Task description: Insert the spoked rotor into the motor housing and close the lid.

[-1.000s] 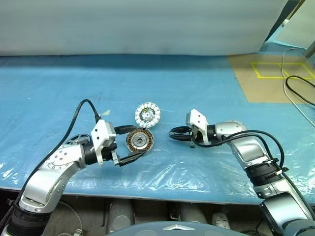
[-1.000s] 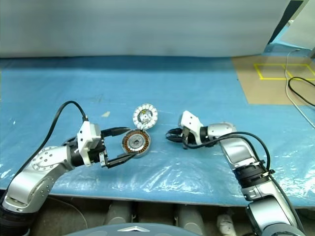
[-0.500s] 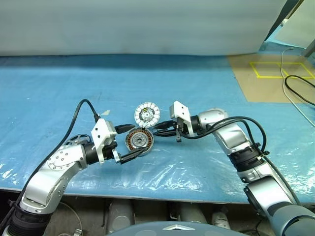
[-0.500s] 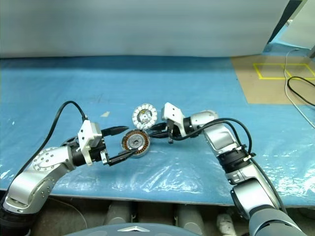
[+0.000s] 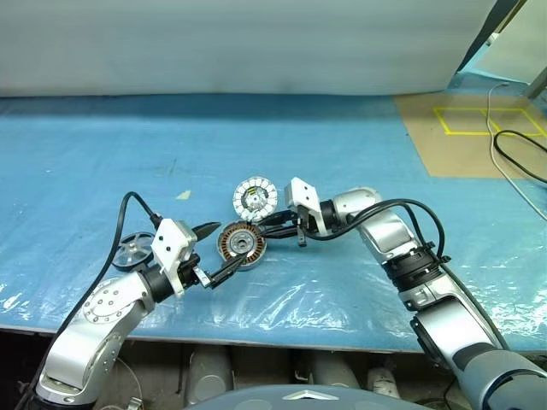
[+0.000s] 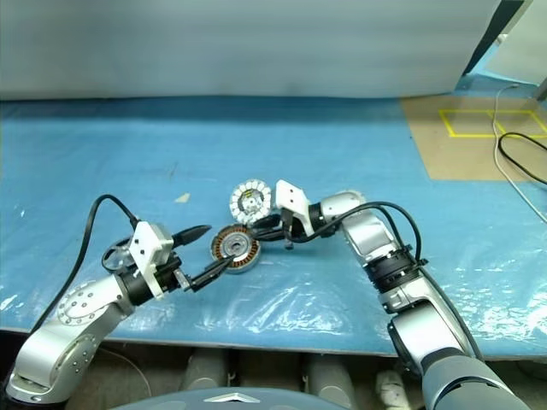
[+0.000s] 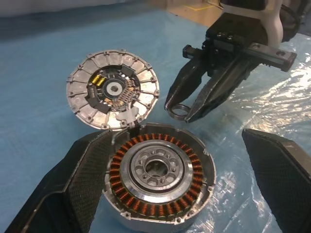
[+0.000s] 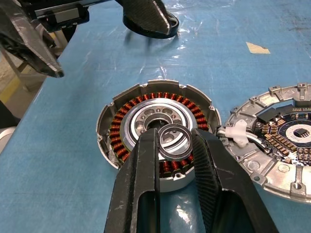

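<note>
My right gripper (image 8: 176, 145) pinches a small dark ring (image 8: 175, 141) just above the motor housing on the blue surface (image 5: 102, 171); left gripper (image 5: 215, 253) spread wide around the housing, lid (image 7: 113, 90) touching it behind

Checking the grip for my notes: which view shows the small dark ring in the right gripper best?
The right wrist view: the small dark ring sits pinched between the right gripper fingertips, above the motor housing hub. The left wrist view shows it at a slant at the fingertips; in the head views it is too small to tell.
</note>
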`<state>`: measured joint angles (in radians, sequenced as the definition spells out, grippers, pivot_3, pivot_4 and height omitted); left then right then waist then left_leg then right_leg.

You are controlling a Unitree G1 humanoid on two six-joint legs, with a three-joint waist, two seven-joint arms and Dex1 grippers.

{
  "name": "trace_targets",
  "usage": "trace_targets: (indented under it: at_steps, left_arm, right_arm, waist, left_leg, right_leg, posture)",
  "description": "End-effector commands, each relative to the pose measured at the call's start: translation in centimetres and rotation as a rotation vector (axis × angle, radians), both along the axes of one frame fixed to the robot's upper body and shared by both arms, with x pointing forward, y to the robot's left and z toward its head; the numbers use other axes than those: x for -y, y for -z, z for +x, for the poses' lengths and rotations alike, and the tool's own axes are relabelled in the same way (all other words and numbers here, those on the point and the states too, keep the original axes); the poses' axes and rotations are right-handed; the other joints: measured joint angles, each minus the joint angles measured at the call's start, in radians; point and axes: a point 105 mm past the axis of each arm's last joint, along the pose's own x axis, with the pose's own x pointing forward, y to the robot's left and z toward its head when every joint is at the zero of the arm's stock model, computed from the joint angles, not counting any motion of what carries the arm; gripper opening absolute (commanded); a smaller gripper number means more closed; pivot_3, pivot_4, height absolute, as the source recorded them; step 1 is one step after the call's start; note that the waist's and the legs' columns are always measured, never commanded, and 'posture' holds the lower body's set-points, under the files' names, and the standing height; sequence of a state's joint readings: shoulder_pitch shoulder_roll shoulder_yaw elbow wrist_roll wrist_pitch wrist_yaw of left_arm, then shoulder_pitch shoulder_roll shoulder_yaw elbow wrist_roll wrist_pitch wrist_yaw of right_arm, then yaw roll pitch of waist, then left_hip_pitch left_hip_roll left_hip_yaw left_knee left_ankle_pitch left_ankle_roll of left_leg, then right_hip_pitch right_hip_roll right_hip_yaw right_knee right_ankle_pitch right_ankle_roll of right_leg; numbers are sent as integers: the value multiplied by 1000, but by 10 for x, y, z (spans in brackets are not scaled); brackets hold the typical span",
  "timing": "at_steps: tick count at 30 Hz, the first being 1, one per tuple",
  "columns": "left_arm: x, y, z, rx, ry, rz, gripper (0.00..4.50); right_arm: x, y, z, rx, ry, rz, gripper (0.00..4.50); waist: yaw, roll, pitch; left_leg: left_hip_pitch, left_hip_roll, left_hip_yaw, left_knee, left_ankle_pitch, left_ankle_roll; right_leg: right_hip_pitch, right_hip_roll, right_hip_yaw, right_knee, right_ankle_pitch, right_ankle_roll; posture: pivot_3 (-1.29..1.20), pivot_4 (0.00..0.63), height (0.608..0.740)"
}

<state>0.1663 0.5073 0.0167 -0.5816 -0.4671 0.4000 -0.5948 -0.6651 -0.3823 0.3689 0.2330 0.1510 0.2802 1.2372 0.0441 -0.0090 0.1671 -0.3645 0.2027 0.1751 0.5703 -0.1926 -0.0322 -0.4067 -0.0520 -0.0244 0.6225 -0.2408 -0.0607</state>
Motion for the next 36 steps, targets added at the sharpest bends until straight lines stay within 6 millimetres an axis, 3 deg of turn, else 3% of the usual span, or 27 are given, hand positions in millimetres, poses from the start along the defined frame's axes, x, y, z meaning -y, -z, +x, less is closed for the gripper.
trace_targets:
  at_steps: [1, 6, 13, 19, 20, 22, 24, 29, 36]
  left_arm:
    - [-1, -6, 5, 45, -19, -2, 4500]
    - [4, -7, 4, 46, 3, -7, 4500]
    - [32, 7, -18, -15, 136, -13, 4500]
    - [40, 14, -26, 21, 169, 67, 4500]
    - [24, 16, -25, 28, 155, 76, 4500]
    - [-33, 20, -22, 23, 114, 95, 4500]
    - [-57, 17, -22, 39, 97, 106, 4500]
    - [-73, 19, -25, 37, 91, 111, 4500]
    - [-73, 16, -24, 58, 130, 117, 4500]
  right_arm:
    - [-6, -13, 4, 59, -20, 15, 576]
    - [-5, -12, 8, 77, -8, 9, 576]
    - [-2, -12, 10, 92, 10, 8, 576]
    - [3, -9, 13, 103, 38, 2, 576]
    - [3, -8, 13, 103, 41, 3, 576]
    - [5, -8, 14, 109, 52, 1, 576]
    - [7, -8, 15, 112, 61, 0, 576]
    - [11, -7, 16, 119, 75, -7, 576]
    - [10, -7, 16, 120, 78, -2, 576]
  waist:
    - [0, 0, 0]
    - [0, 0, 0]
    - [0, 0, 0]
    - [0, 0, 0]
    - [0, 0, 0]
    - [-4, 0, 0]
    - [-6, 0, 0]
    - [6, 0, 0]
    - [4, 0, 0]
  left_leg:
    - [0, 0, 0, 0, 0, 0]
    - [0, 0, 0, 0, 0, 0]
    - [-1, 0, 0, 0, 0, 0]
    - [0, 1, 0, 1, -1, 2]
    - [0, 1, 0, 1, -1, 2]
    - [0, 1, 0, 1, -1, 2]
    - [0, 2, 0, -1, -1, 2]
    - [0, 1, 0, 0, -1, 2]
    - [1, 2, 0, 0, -2, 2]
  right_leg:
    - [0, 0, 0, 0, 0, 0]
    - [0, 0, 0, 1, 0, 0]
    - [0, 0, 0, 0, 0, 0]
    - [0, 0, 0, 1, 0, 0]
    - [0, 0, 0, 1, 0, 0]
    - [0, 0, 0, 1, 0, 0]
    - [0, 3, 0, 1, 0, 0]
    - [0, 2, 1, -1, 0, -1]
    - [0, 2, 0, 1, 0, -1]
  posture:
    - [0, 150, 740]
    - [0, 150, 740]
    - [0, 150, 740]
    - [0, 150, 740]
    - [0, 150, 740]
    - [0, 150, 740]
    - [0, 150, 740]
    - [0, 150, 740]
    - [0, 150, 740]
